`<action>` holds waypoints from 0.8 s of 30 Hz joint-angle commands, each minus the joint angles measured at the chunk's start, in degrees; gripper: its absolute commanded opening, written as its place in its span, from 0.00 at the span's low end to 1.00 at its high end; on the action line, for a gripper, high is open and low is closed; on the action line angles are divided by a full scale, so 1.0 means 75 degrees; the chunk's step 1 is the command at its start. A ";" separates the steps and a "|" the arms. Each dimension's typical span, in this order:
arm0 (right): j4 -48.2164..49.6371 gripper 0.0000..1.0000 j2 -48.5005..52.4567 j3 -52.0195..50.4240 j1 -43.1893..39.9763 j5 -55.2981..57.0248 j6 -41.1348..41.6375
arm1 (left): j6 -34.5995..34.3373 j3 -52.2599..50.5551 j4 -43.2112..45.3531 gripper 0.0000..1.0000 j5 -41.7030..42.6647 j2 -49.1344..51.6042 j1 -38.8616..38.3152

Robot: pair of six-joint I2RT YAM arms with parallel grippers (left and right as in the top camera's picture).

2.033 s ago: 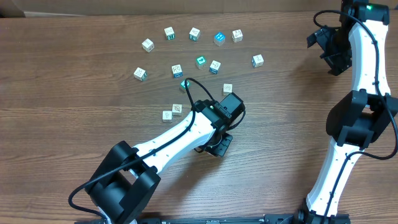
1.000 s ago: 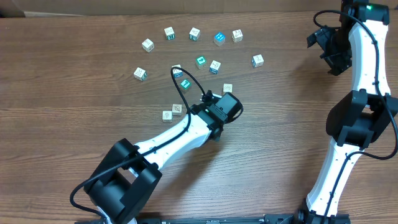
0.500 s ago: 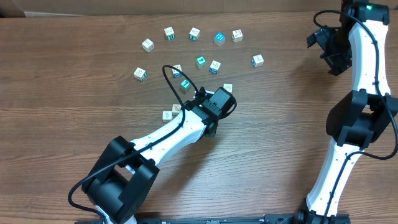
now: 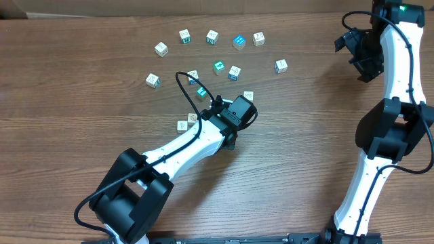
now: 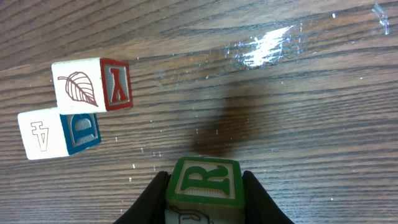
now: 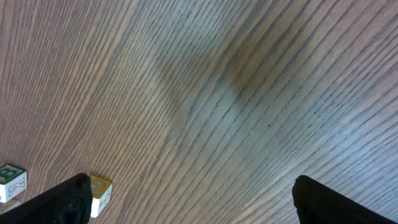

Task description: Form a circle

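Overhead: my left hand [image 4: 234, 118] is mid-counter [image 4: 68, 169], with the circle [image 4: 187, 122] — only two touching pale cubes — at its 9 o'clock and a loose scatter of cubes [image 4: 212, 36] toward 12.

Left wrist: hand clamped on a green R cube [image 5: 202, 182]. Leaf cube [image 5: 92, 85] and D cube [image 5: 59, 132] touch each other at 10 o'clock.

Right wrist: right hand [image 6: 189, 193] fingers wide apart — a yellow-faced cube [image 6: 99, 191] at 8 o'clock.
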 commanded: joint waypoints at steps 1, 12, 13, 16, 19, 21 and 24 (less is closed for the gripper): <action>0.0006 1.00 -0.0207 0.0131 -0.0015 0.0015 -0.0023 | -0.0239 -0.0076 -0.0009 0.05 0.0058 -0.0099 0.0012; 0.0006 1.00 -0.0207 0.0131 -0.0015 0.0015 -0.0023 | -0.0236 -0.0076 -0.0023 0.10 0.0061 -0.0099 0.0012; 0.0006 1.00 -0.0207 0.0131 -0.0015 0.0015 -0.0023 | -0.0236 -0.0079 -0.0026 0.10 0.0061 -0.0099 0.0012; 0.0006 1.00 -0.0207 0.0131 -0.0015 0.0015 -0.0023 | -0.0236 -0.0079 -0.0029 0.10 0.0061 -0.0099 0.0012; 0.0006 1.00 -0.0207 0.0131 -0.0015 0.0015 -0.0023 | -0.0236 -0.0076 -0.0079 0.10 0.0061 -0.0099 0.0012; 0.0006 1.00 -0.0207 0.0131 -0.0015 0.0015 -0.0023 | -0.0236 -0.0079 -0.0140 0.09 0.0079 -0.0099 0.0012; 0.0006 1.00 -0.0207 0.0131 -0.0015 0.0015 -0.0023 | -0.0236 -0.0076 -0.0198 0.09 0.0119 -0.0099 0.0012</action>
